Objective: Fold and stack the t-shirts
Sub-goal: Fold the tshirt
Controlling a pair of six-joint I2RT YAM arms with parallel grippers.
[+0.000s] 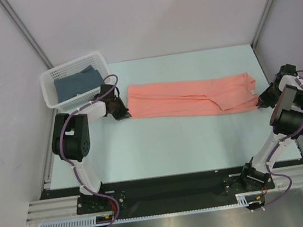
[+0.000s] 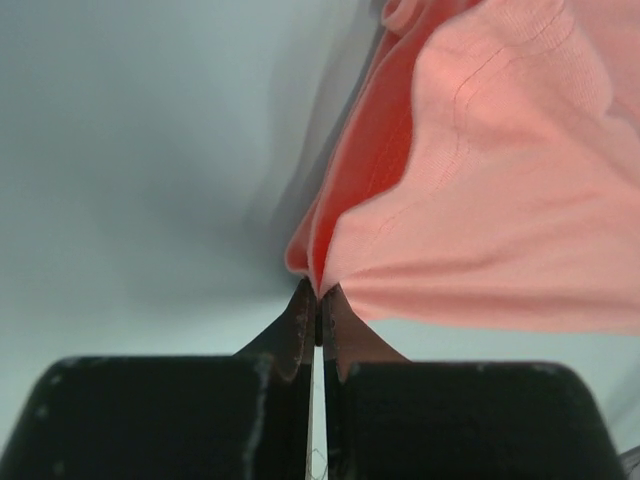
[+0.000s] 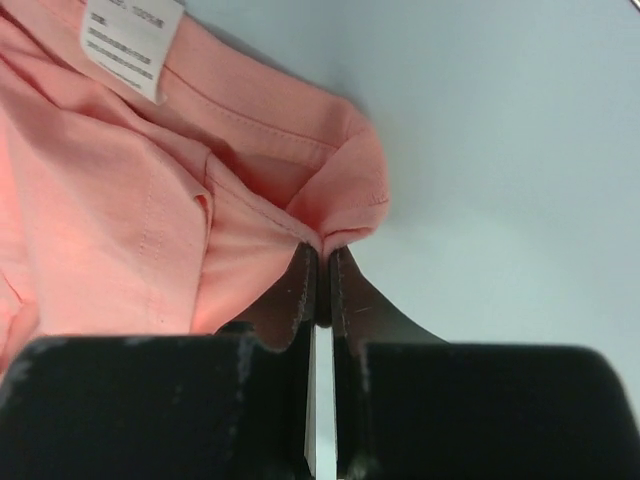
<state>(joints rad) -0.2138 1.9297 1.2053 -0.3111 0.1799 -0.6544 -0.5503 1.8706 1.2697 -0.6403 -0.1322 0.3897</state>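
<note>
The pale worktop (image 1: pixel 173 144) took up most of the top view, walled in by plain panels on three sides. Across its middle lay the salmon-pink t-shirt (image 1: pixel 189 98), folded lengthwise into a long band that ran from left to right, with its wider, more rumpled end toward the right. At the far left corner stood a white lattice basket (image 1: pixel 53 96), and the dark slate-blue t-shirt (image 1: pixel 78 84) lay inside it, well apart from the pink one. The left arm reached from its base past the near side of the basket, and the left gripper (image 1: pixel 122 113) sat at the left end of the pink band; in its wrist view the dark fingers (image 2: pixel 295 330) were pressed together with a pinch of pink cloth caught at their tips, the fabric fanning up and to the right from that point. The right gripper (image 1: pixel 261 101) sat at the opposite end of the band, and its fingers (image 3: pixel 295 290) were likewise closed on a small fold of hemmed pink edge. A white care label (image 3: pixel 128 45) showed on the cloth near the top left of the right wrist view, its print too small to read.
</note>
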